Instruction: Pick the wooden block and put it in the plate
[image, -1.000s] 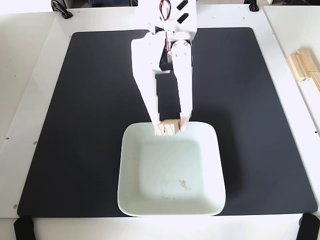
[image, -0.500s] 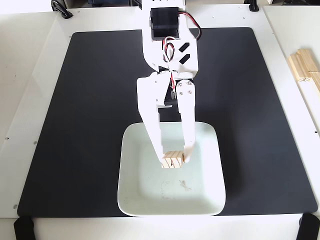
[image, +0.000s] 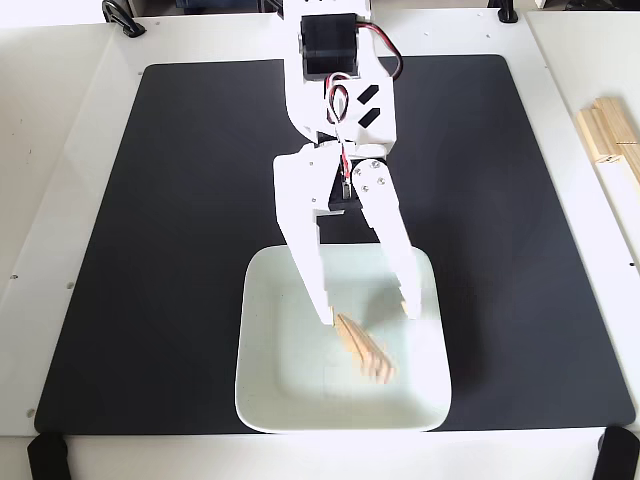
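The wooden block, small and light tan with lengthwise grooves, is at an angle inside the white square plate near the front middle of the black mat. My white gripper hangs over the plate with its two fingers spread apart. One fingertip is right beside the block's upper end; the other fingertip stands apart from it. The block is still dropping into the plate and is not clamped between the fingers.
The black mat covers most of the white table. Longer pale wooden slats lie at the table's right edge. Black clamps sit at the front corners and a cable at the back left.
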